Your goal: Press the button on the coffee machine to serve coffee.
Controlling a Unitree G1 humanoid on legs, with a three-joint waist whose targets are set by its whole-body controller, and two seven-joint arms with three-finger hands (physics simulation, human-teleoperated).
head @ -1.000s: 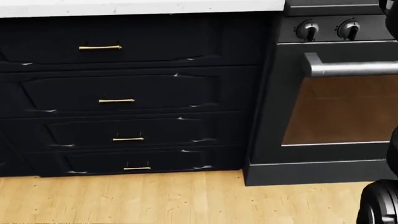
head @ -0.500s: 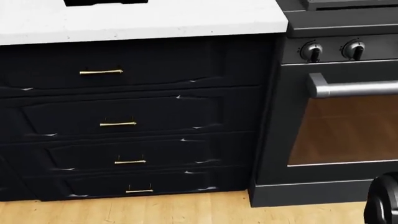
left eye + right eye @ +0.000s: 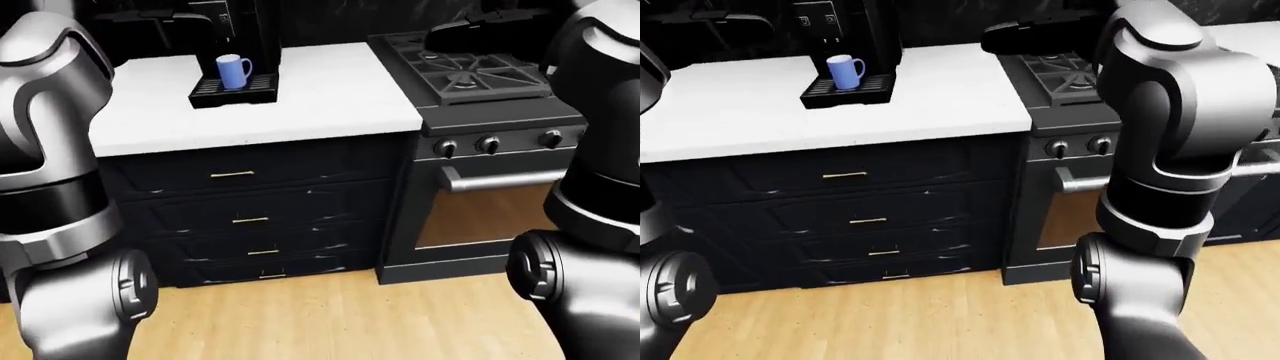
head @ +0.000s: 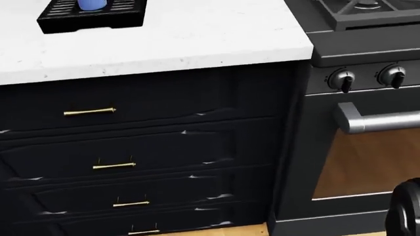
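Beside the drawers [image 3: 245,217], both arms hanging.

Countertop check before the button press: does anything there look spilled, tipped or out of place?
Nothing stands out. The blue mug stands upright on the coffee machine's drip tray, and the white countertop shows no spill.

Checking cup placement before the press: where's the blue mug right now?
In the left-eye view the blue mug stands upper left on the coffee machine drip tray, on the white counter, left of the stove.
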